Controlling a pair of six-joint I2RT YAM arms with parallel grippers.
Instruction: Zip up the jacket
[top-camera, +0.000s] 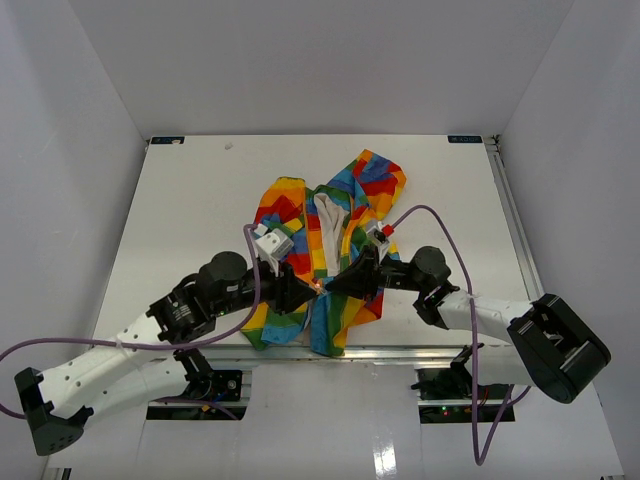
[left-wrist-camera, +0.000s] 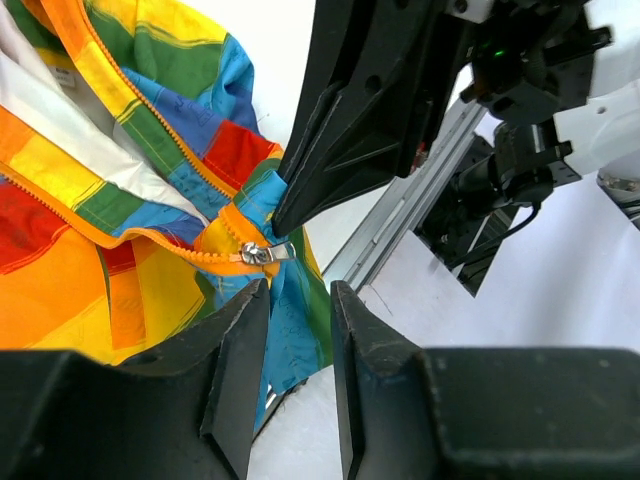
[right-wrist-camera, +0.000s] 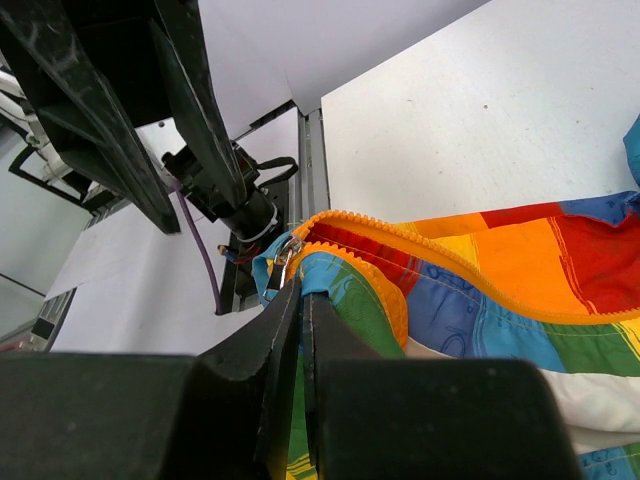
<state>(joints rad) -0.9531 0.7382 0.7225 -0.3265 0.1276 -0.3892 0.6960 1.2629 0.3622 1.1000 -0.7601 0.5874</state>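
The jacket lies crumpled and open at the middle of the white surface, its hood end toward the far side and its hem toward the near edge, where both arms meet it. It is soft woven fabric in rectangular patchwork blocks of red, orange, yellow, green and blue, with a smooth white lining showing down the open front. The blue panels carry a faint printed line pattern that is too fine to read. An orange-yellow zipper with small moulded teeth runs along the front edges, and its slider, a small shiny metal piece with a flat pull tab, sits at the bottom end by the hem. The right gripper, matte black plastic with wedge-shaped fingers, has its fingers pressed together, pinching the hem fabric just beside the slider. The left gripper, of the same angular black build, has its fingers apart, just near of the slider, with blue hem cloth showing in the gap. A ribbed aluminium rail borders the surface's near edge, and a glossy purple cable loops over the right arm.
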